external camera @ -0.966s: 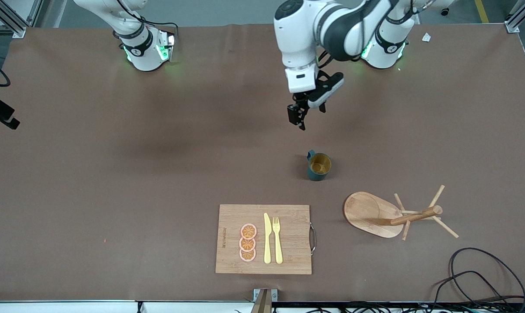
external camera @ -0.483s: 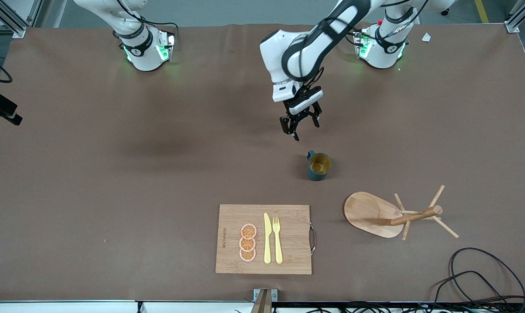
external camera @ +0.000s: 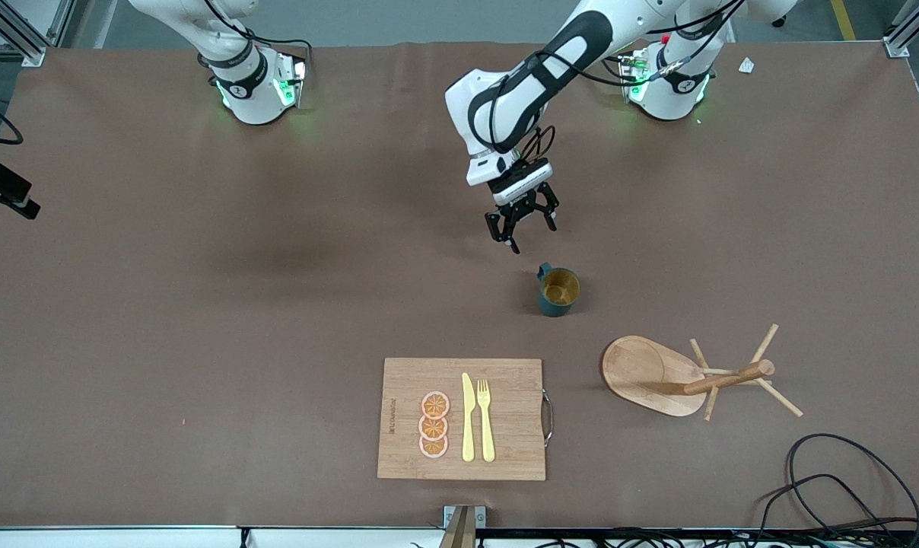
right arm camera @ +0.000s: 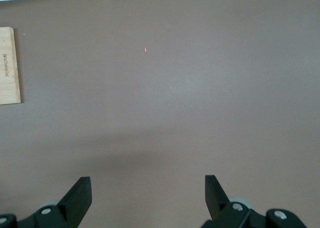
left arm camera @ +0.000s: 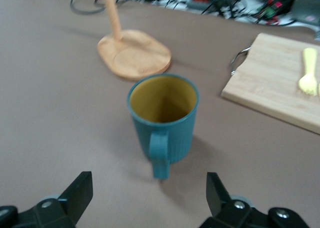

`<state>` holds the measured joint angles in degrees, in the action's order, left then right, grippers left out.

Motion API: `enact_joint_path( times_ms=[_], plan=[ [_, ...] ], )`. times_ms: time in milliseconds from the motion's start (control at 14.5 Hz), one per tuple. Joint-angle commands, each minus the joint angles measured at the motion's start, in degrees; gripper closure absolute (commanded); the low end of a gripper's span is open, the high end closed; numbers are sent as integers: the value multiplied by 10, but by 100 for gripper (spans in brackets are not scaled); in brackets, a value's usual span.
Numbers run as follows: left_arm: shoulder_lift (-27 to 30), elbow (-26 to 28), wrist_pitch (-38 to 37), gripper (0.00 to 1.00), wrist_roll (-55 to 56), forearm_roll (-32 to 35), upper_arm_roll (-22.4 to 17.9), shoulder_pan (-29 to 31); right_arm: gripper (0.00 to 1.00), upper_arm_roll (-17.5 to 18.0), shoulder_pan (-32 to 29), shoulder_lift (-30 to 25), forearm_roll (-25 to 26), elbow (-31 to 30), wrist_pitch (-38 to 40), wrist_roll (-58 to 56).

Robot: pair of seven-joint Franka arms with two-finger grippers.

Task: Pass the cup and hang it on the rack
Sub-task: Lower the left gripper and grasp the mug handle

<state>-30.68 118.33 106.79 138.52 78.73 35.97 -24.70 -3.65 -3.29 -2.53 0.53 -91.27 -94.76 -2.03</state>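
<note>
The cup (external camera: 558,291), dark teal with a mustard-yellow inside, stands upright on the brown table. In the left wrist view the cup (left arm camera: 165,118) has its handle turned toward my left gripper. My left gripper (external camera: 524,232) is open and empty, low over bare table just beside the cup on its handle side; its own view also shows the left gripper (left arm camera: 149,184). The rack (external camera: 653,374), a wooden mug tree on an oval base, stands toward the left arm's end, nearer the front camera than the cup. My right gripper (right arm camera: 147,188) is open and empty, over bare table.
A bamboo cutting board (external camera: 463,418) with a yellow knife, a fork (external camera: 486,418) and orange slices lies near the table's front edge. Black cables (external camera: 832,479) coil near the rack at the front corner. The board (left arm camera: 280,90) also shows in the left wrist view.
My left arm has swung down and turned its wrist; its gripper has come lower and closer to the cup. The cup and rack have not moved.
</note>
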Motion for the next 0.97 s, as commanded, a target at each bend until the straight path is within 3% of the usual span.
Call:
enact_joint_path(
  times_ms=[0,414,552,690,897],
  plan=[
    [-44,-13,-31,0,0,62,-3,-4,0,7,-7,-5,3,0,5,-9],
    [-70,-13,-46,16,55,98,-5,0,0,7,-8,-5,3,0,6,-9],
    [-76,-14,-46,17,67,112,-12,0,0,7,-8,-5,3,0,6,-9],
    [-92,-19,-46,17,67,167,-28,0,0,7,-8,-5,3,0,6,-9],
    [-124,-59,-47,22,63,172,-29,-5,0,7,-8,-5,3,-1,6,-9]
  ],
)
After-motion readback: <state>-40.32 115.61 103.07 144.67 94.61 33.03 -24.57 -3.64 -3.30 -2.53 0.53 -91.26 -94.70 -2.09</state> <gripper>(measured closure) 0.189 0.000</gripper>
